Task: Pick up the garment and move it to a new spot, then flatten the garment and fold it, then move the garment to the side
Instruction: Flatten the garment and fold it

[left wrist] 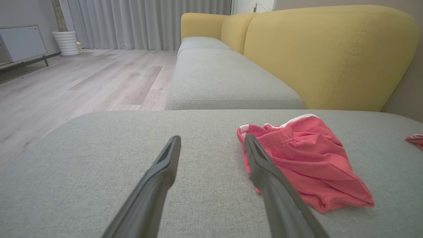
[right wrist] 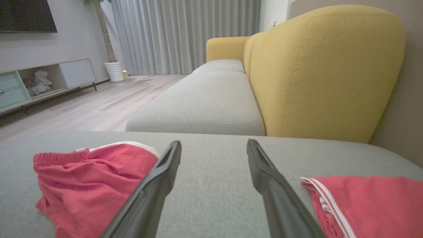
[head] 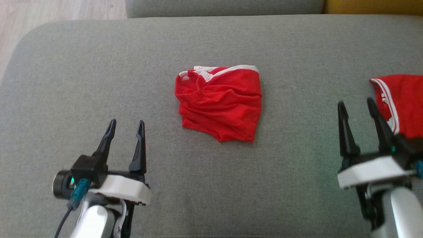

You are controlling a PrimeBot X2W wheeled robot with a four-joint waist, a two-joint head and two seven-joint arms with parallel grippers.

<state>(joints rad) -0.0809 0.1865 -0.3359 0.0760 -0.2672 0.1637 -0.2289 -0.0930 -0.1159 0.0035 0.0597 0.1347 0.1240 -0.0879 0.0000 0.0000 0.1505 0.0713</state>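
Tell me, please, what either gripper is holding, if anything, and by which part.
Nothing: the left gripper and right gripper are open and empty, clear of the central red garment.

Garment [head: 219, 105]: red, white band along top edge. Second garment [head: 404, 102], cushion's right edge: red, white stripes. Cushion [head: 99, 66]: grey weave. Backrest [left wrist: 330, 56]: mustard yellow. Floor [left wrist: 82, 82]: pale wood grain. Curtain [left wrist: 148, 23]: light grey, pleated.

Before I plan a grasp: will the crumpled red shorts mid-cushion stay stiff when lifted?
Probably not: the red fabric shorts lie in soft wrinkles, so they'd likely droop. Pushed, they may bunch on the textured grey cushion.
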